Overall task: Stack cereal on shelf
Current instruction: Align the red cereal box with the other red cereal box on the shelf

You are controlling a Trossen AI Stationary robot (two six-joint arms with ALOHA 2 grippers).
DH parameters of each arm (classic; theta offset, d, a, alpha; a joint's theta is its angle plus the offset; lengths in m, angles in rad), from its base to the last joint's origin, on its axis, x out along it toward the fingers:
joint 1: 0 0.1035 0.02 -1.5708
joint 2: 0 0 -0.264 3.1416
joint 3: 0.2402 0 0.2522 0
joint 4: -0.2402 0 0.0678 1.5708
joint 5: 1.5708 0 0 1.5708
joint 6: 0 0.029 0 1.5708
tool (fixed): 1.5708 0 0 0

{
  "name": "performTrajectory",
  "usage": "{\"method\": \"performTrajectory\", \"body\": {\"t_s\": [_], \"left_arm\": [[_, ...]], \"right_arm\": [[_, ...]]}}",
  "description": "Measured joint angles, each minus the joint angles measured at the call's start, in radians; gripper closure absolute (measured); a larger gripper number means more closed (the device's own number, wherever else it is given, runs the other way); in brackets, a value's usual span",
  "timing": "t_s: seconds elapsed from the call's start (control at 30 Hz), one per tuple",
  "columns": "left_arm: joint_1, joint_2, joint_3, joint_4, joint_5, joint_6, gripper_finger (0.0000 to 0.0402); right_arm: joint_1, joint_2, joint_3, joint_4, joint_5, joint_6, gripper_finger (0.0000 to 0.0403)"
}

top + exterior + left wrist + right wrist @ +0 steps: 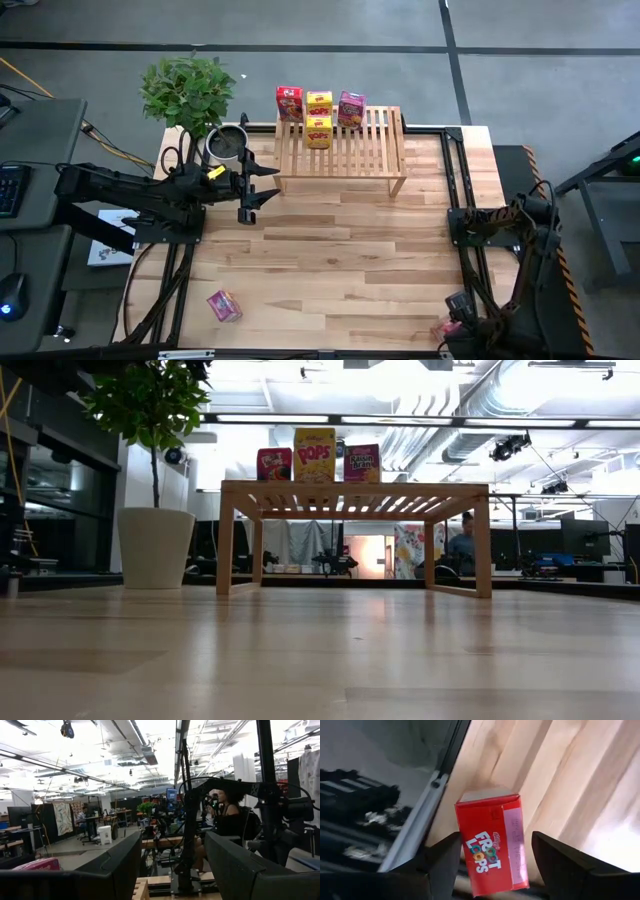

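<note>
Four cereal boxes stand on the slatted shelf [350,145]: red [289,103], yellow [319,101] and pink [351,108] along its far edge, and a second yellow one [318,131] in front of them. The low view shows the red [274,464], yellow [314,455] and pink [361,463] boxes on the shelf [355,488]. Another pink box [224,305] lies on the table near its near-left corner. My right gripper [452,318] is open at the near right edge, its fingers standing on either side of a red box [492,842]. My left gripper [258,186] hangs open, left of the shelf.
A potted plant [190,92] stands at the far left, beside my left arm. A black frame rail [420,820] runs along the table edge next to the red box. A person sits in the room beyond [225,815].
</note>
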Motion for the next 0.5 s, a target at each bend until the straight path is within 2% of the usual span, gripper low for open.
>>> {"method": "performTrajectory", "body": {"t_s": [0.07,0.5], "left_arm": [[0.0,0.0,0.0,0.0,0.0,0.0,0.0194],[0.0,0.0,0.0,-0.004,0.0,-0.017,0.0194]], "right_arm": [[0.001,-0.001,0.002,0.001,0.038,-0.016,0.0167],[-0.007,-0.013,0.0,-0.001,0.021,-0.043,0.0167]]}}
